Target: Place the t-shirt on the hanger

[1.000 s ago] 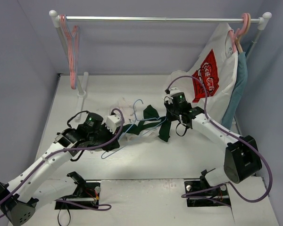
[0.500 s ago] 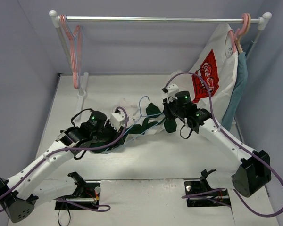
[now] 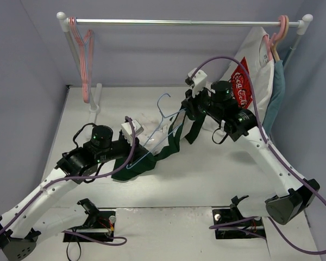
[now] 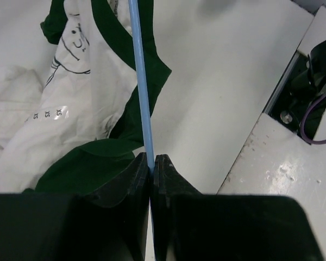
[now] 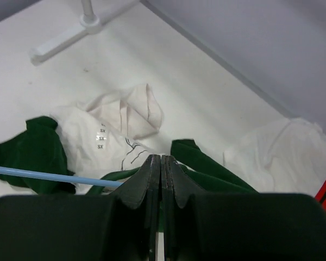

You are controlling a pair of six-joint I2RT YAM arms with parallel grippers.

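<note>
1. The left gripper (image 4: 151, 159) is pinching the hanger (image 4: 139, 81). Its jaws are closed tight on the thin light-blue wire, which is running off toward 12 o'clock in the left wrist view.
2. The right gripper (image 5: 161, 161) is showing its fingers pressed together with no gap. In the top view the t-shirt (image 3: 174, 142) is draping from it, so it is judged to be clamped on a fold of the dark green cloth.
3. The t-shirt is hanging off the table (image 3: 206, 174) between the two grippers. It is trailing from the right gripper toward 7 o'clock and bunching beside the wire near the left gripper. It is not yet sitting over the hanger's shoulders.
4. The hanger's hook (image 3: 163, 103) is pointing toward 12 o'clock, between the grippers.
5. The cloth is likely light and limp, sagging wherever it is unsupported, so the neck hem is looking like the best hold. The wire is probably springy and smooth, liable to twist between the pads.
6. The white cloth (image 5: 92, 133) with size stickers is the body of the same t-shirt. On the rail (image 3: 179, 22), a white t-shirt with a red logo (image 3: 242, 87) is hanging at 2 o'clock and pink hangers (image 3: 86, 60) at 11 o'clock.
</note>
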